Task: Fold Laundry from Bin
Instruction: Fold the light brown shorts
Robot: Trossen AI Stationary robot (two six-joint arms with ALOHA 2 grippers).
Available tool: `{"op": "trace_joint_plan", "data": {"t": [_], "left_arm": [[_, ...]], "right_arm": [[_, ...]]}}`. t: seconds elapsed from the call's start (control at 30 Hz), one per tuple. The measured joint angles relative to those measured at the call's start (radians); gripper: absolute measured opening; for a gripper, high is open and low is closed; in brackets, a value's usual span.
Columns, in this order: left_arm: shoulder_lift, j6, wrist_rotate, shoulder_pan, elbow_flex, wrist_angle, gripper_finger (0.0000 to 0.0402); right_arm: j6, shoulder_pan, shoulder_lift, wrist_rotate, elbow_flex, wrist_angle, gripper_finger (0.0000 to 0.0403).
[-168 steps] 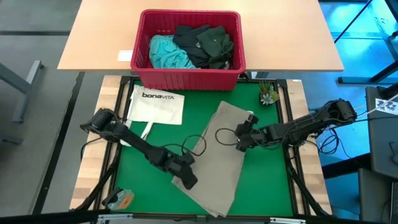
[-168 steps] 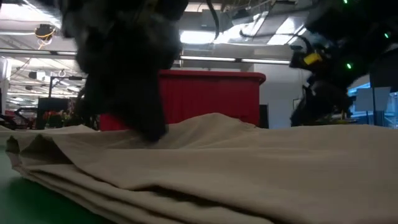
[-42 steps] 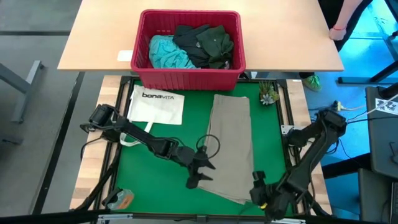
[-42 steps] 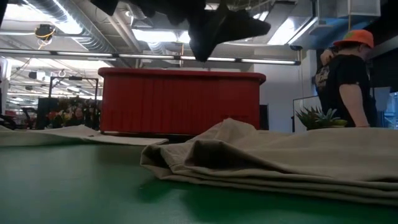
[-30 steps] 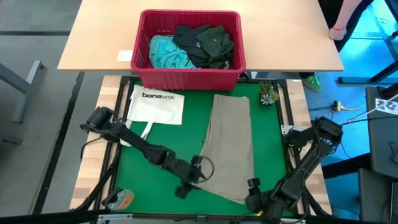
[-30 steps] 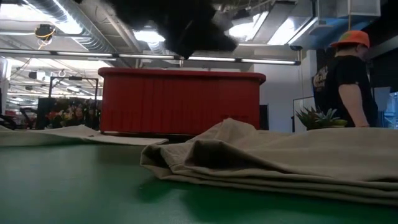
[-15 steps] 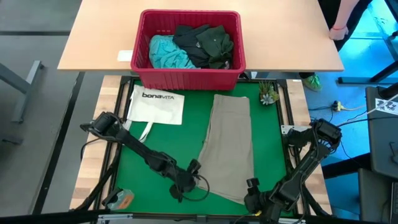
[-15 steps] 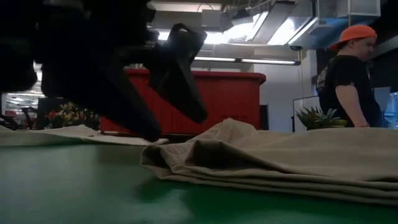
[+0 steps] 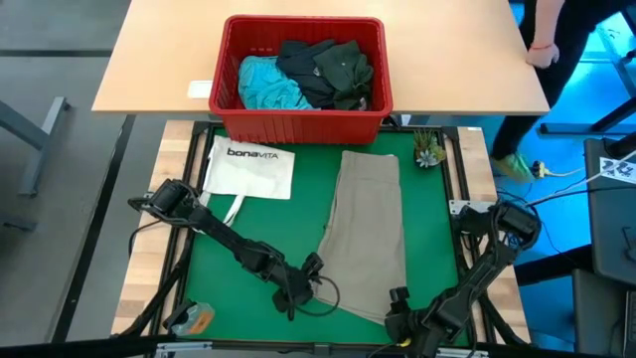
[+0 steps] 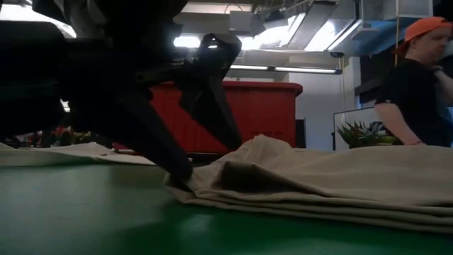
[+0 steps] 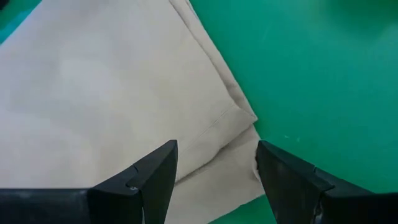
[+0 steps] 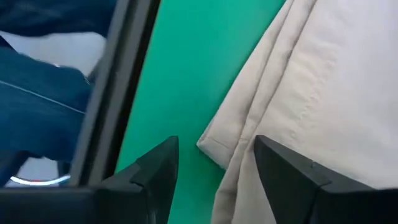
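Left hand (image 9: 295, 295) is down at the near left corner of the khaki-tan garment (image 9: 370, 234), fingers (image 11: 152, 177) spread apart with the corner lying between them, nothing clamped. Right hand (image 9: 396, 320) sits at the garment's near right corner, fingers also apart, hem edge between them. The garment lies folded in a long strip on the green counter (image 9: 268, 224). The red bin (image 9: 303, 119) sits on the far side with the turquoise garment (image 9: 263, 85) and dark clothes (image 9: 333, 72) inside.
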Motion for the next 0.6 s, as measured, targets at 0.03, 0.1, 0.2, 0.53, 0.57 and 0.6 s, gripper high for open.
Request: {"op": "trace_joint_plan", "data": {"t": [0.03,0.1,0.2,0.53,0.57,0.6], "left_arm": [[0.004,0.008,-0.003,0.002,0.0,0.004,0.0217],[0.01,0.015,-0.007,0.004,0.0,0.007,0.0217],[0.025,0.021,-0.007,0.009,0.0,0.015,0.0217],[0.031,0.063,0.016,0.01,0.0,0.029,0.0217],[0.035,0.063,0.023,0.011,0.0,0.033,0.0217],[0.036,0.063,0.027,0.011,0.0,0.032,0.0217]], "right_arm": [[0.0,0.0,0.011,0.006,0.0,0.001,0.0209],[0.0,0.001,0.024,0.017,0.003,0.0,0.0209],[0.0,0.001,0.03,0.023,0.003,0.0,0.0209],[0.001,-0.002,0.031,0.017,0.003,-0.006,0.0198],[0.001,-0.002,0.031,0.017,0.003,-0.007,0.0193],[0.001,-0.002,0.031,0.017,0.003,-0.007,0.0186]]}}
